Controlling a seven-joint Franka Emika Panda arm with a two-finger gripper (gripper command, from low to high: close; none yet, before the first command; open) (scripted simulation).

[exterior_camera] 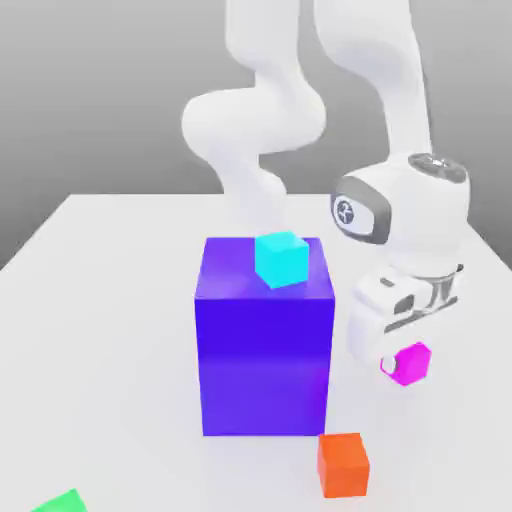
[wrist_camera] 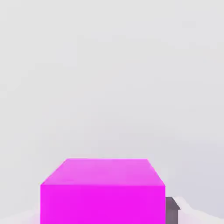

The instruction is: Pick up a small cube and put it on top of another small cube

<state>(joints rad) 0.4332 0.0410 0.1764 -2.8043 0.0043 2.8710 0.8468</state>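
Note:
A small magenta cube (exterior_camera: 410, 362) sits low over the white table at the exterior view's right, and my gripper (exterior_camera: 402, 354) is down on it from above, shut on its sides. In the hand view the magenta cube (wrist_camera: 103, 190) is close up, with a dark fingertip (wrist_camera: 173, 210) against one side. A small cyan cube (exterior_camera: 280, 258) rests on top of the large blue block (exterior_camera: 265, 350), left of my hand. A small orange cube (exterior_camera: 343, 465) lies on the table in front of the block.
The large blue block stands tall right beside my hand. A green cube (exterior_camera: 62, 502) lies at the near edge, at the exterior view's left. The white table (exterior_camera: 110, 300) stretches open to the left of the block.

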